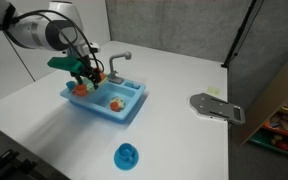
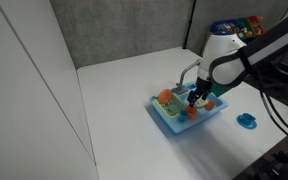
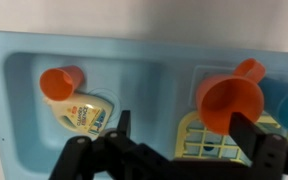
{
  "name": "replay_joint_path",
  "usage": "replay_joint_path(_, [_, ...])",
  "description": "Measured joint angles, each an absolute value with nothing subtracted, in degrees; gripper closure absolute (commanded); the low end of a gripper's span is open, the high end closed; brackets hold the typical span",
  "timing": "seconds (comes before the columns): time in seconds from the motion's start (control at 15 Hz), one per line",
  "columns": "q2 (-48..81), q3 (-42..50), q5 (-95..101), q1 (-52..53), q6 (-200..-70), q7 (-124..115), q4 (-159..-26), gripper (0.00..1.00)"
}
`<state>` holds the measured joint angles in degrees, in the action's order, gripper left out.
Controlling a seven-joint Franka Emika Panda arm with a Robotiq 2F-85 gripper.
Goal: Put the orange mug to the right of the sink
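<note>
Seen from the wrist, a toy bottle [image 3: 76, 105] and a small orange cup lie in the left basin of the sink [image 3: 4, 50], and the orange mug [image 3: 229, 98] sits in the right basin. The mug is off-centre, beside the right finger, so closing could knock it aside. The gripper [image 3: 184, 140] hangs wide open, holding nothing; contact is unclear.

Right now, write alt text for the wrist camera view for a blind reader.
An orange mug sits on a yellow rack in the right-of-frame basin of a light blue toy sink; a cream bottle and a small orange cup lie in the other basin. The dark gripper enters from below, jaws apart.
</note>
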<state>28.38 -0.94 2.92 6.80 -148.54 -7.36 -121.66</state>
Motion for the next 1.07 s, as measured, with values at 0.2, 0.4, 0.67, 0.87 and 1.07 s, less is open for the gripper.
replay_joint_path(0.2, [28.40, -0.94, 2.92, 6.88, -148.35, -7.36, -121.65, 0.00])
replay_joint_path(0.4, [28.73, -0.86, 3.00, 7.40, -148.26, -7.37, -121.59, 0.00])
replay_joint_path(0.67, [30.34, -0.14, 4.30, 8.79, -148.62, -7.69, -121.02, 0.00])
replay_joint_path(0.87, [31.76, 0.19, 4.49, 9.24, -149.90, -7.69, -120.41, 0.32])
replay_joint_path(1.07, [33.00, 0.62, 4.75, 9.71, -151.08, -7.70, -119.76, 0.50])
